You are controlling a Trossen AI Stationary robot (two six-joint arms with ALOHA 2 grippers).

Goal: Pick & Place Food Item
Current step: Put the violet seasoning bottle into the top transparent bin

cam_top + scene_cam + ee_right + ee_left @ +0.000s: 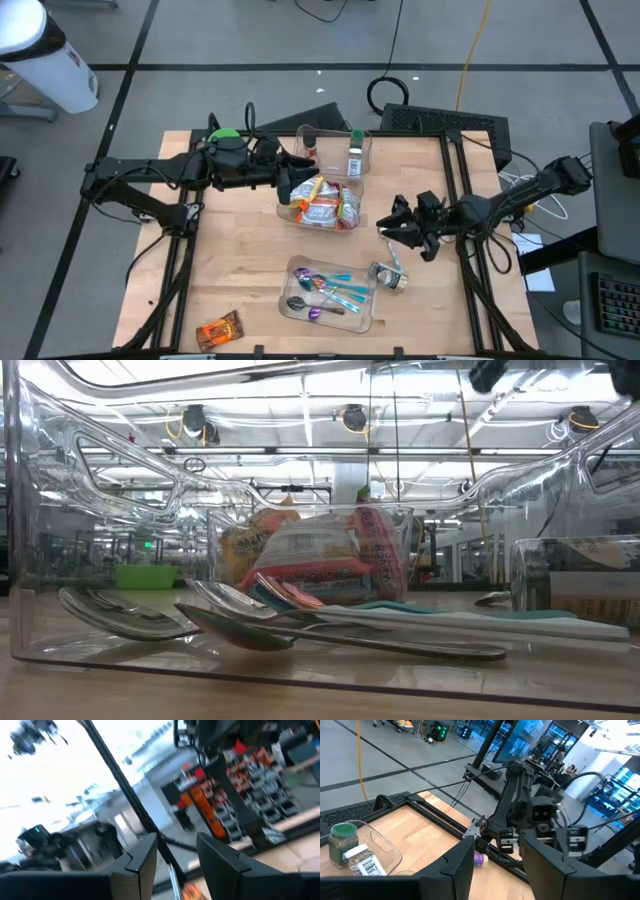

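Observation:
Several food packets (322,200) in red, orange and white wrappers lie piled in a clear bin (296,213) at the table's middle; the low view shows them (310,560) through the bin's walls. One orange packet (219,329) lies flat on the wood near the front left corner. My left gripper (287,187) hovers level at the bin's left rim, open (497,865), with nothing between its fingers. My right gripper (385,226) stands right of the bin, tipped upward, open (176,852) and empty.
A clear bin with spice jars (340,150) stands behind the food bin. A clear tray of spoons (328,290) sits near the front edge, and a jar (390,277) lies on its side to the right of it. Bare wood lies at the left.

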